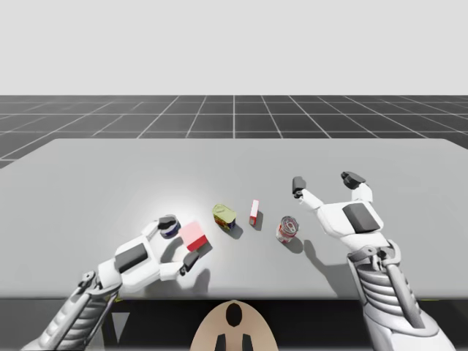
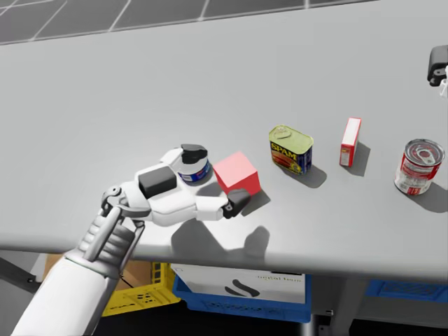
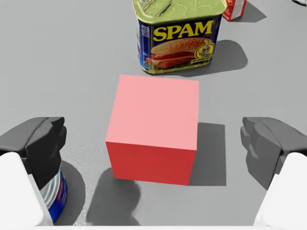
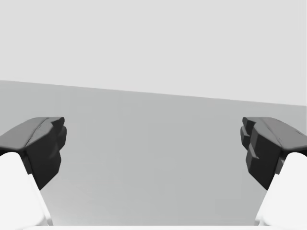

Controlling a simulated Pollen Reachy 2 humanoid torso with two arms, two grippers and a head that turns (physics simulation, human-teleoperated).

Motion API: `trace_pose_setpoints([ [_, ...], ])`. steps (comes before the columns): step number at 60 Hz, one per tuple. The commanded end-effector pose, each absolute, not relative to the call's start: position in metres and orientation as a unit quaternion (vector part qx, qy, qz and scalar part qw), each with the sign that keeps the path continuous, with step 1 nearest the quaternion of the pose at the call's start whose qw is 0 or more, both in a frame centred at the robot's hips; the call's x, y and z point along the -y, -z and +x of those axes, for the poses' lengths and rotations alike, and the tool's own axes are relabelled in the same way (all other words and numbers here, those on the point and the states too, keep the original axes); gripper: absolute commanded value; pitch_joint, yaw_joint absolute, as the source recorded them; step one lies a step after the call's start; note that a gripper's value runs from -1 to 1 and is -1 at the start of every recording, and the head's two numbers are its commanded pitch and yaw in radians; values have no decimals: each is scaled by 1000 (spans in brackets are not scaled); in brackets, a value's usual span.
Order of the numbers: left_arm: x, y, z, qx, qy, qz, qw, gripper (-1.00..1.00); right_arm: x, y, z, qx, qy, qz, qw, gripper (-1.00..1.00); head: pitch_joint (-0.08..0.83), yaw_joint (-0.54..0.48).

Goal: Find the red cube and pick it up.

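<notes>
Tabletop (image 3: pixel 72 48) gaps flanking red cube (image 3: pixel 153 127)

A wide grey table (image 1: pixel 110 168) with a matte top filled the foreground. Beyond its far edge lay a dark floor (image 1: pixel 234 113) ruled with pale grid lines, which ran to a level horizon under a plain, pale grey backdrop (image 1: pixel 234 44). Light fell from above and cast soft shadows on the tabletop. Under the table's near edge stood a blue crate (image 2: pixel 238 299), with a yellow crate (image 2: pixel 140 301) just beside it.
</notes>
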State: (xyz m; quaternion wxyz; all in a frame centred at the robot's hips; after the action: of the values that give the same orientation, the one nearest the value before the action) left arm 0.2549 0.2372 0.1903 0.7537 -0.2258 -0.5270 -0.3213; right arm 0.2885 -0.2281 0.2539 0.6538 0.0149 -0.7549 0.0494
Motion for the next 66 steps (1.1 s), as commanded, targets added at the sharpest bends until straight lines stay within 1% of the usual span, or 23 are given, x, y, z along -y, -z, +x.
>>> trace_pose_setpoints([
  [1,-224,-179,274,513,329,-224,761,-1000,227,-253,289,755,-48,18,654,-1000,737,252],
  [4,-219,-175,280,509,331,-218,764,-1000,226,-253,288,755,-48,16,653,-1000,738,251],
  [12,-211,-170,288,503,329,-210,771,-1000,227,-253,288,756,-48,17,653,-1000,738,246],
  [20,-206,-163,292,495,334,-199,777,-1000,227,-254,288,756,-47,18,652,-1000,737,239],
  [26,-204,-157,291,488,346,-193,778,-1000,227,-254,288,756,-46,19,652,-1000,733,238],
  [27,-203,-157,290,487,349,-190,778,-638,228,-254,288,756,-46,19,652,-1000,732,237],
  [28,-204,-157,289,489,348,-189,777,-4,227,-254,288,757,-46,19,652,-1000,730,237],
  [29,-203,-156,288,488,350,-189,777,793,227,-254,288,757,-46,18,652,-1000,730,237],
  [30,-203,-156,288,488,351,-190,776,916,227,-254,287,757,-46,18,652,-1000,730,237],
  [31,-203,-156,287,487,354,-190,775,997,227,-254,287,757,-46,18,652,-1000,729,237],
  [37,-203,-156,285,490,357,-186,774,1000,228,-254,287,757,-45,18,652,-1000,718,238],
  [41,-203,-156,285,492,360,-183,772,1000,228,-254,287,757,-45,17,651,-1000,687,240],
  [45,-203,-156,285,494,362,-181,770,1000,228,-254,287,758,-44,18,651,-1000,635,239],
  [46,-203,-156,285,495,362,-180,769,1000,228,-254,287,758,-43,17,651,-1000,603,238],
  [56,-204,-157,283,502,365,-176,764,1000,228,-254,288,762,-39,13,646,-1000,453,236],
  [59,-204,-159,283,504,364,-177,763,1000,227,-254,287,763,-42,21,645,-1000,429,235],
  [60,-205,-162,282,507,362,-180,761,1000,227,-254,287,762,-44,28,645,-1000,409,234],
  [66,-205,-171,280,516,363,-179,755,1000,227,-254,288,764,-42,26,643,-1000,372,231],
])
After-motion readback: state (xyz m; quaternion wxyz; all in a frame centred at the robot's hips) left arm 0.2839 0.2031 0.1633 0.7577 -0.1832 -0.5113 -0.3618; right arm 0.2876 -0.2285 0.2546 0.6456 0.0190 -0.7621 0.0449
